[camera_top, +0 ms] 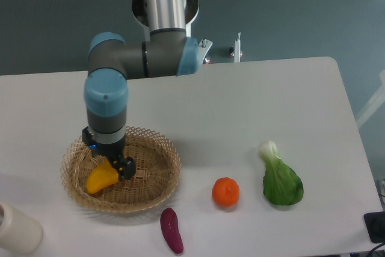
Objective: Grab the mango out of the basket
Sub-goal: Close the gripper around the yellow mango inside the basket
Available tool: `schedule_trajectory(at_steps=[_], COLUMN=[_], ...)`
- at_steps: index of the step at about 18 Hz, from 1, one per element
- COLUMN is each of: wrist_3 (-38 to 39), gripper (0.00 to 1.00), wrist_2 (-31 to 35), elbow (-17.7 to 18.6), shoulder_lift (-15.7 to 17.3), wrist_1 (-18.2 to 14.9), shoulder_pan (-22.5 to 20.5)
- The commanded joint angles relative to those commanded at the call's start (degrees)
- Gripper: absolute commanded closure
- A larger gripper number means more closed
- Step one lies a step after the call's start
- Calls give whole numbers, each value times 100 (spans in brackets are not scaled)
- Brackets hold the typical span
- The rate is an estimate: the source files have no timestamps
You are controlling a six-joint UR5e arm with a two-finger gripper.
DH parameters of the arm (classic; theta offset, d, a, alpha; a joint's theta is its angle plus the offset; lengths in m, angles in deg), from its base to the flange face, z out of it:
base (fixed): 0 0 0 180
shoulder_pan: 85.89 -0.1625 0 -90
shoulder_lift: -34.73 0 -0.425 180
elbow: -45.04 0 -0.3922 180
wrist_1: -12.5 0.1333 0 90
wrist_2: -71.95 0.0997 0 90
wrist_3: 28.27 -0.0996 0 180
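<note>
Inside the basket lies the mango, the claw spread open above it.

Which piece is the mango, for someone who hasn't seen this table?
Find the wicker basket near the table's front left. The mango lies inside on its left, directly under the gripper. It is the only glossy yellow, elongated fruit; the round orange, purple eggplant and leafy green all sit outside the basket.
</note>
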Motion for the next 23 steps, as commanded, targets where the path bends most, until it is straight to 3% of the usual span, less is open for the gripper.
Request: schedule_trajectory(at_steps=[5, 8, 23], wrist_3=[-9, 0, 396], gripper=[0, 0, 0], wrist_2=[588, 642, 1134], elbow=[-61, -219, -316], shoulder_lift=[-105, -272, -747], wrist_1=[17, 9, 35], shoulder_pan=[97, 132, 370])
